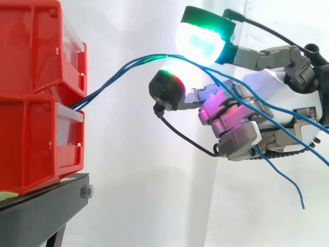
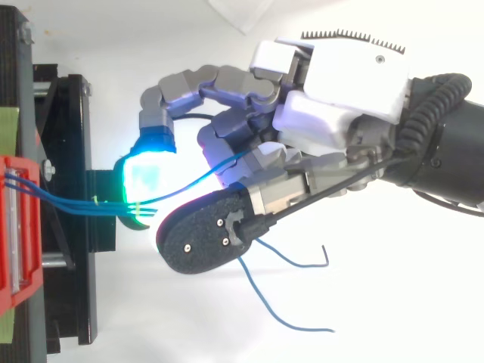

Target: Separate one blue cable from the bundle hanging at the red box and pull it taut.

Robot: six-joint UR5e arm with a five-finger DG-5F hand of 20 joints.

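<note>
Blue cables (image 1: 144, 60) from red box (image 1: 36, 139) drape across hand (image 1: 272, 77) (clamped or not: unclear).

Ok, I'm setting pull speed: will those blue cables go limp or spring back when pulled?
Probably springy, not limp: the blue cables arc up from the red bins, and their loose ends hold curves past the hand. Thin, so likely light and slippery.
</note>
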